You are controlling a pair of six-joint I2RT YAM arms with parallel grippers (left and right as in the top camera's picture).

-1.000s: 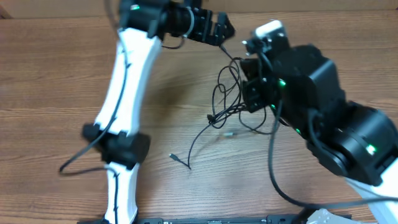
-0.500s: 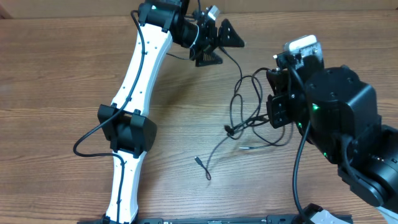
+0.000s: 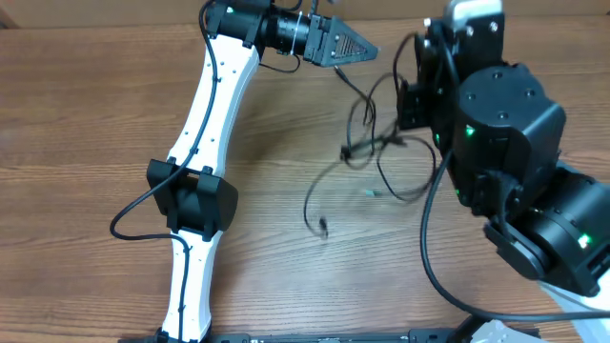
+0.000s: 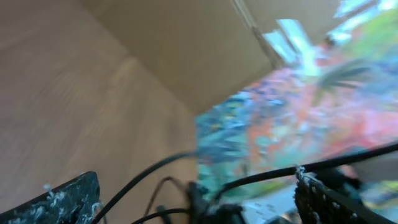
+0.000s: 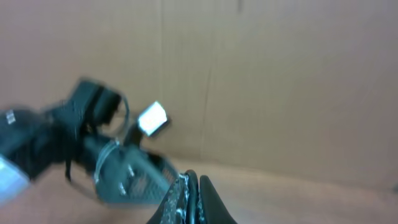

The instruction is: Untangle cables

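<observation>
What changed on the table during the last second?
The right gripper, shut on the cables, swung toward the far edge of the table, dragging them and their trailing plug along. The left gripper stayed open, hovering near that edge.

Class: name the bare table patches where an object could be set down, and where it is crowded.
Free: the wide bare table left of the left arm; a smaller patch between that arm and the loose ends of the cables, toward the near edge. Crowded: top centre, cables against the right arm.
</observation>
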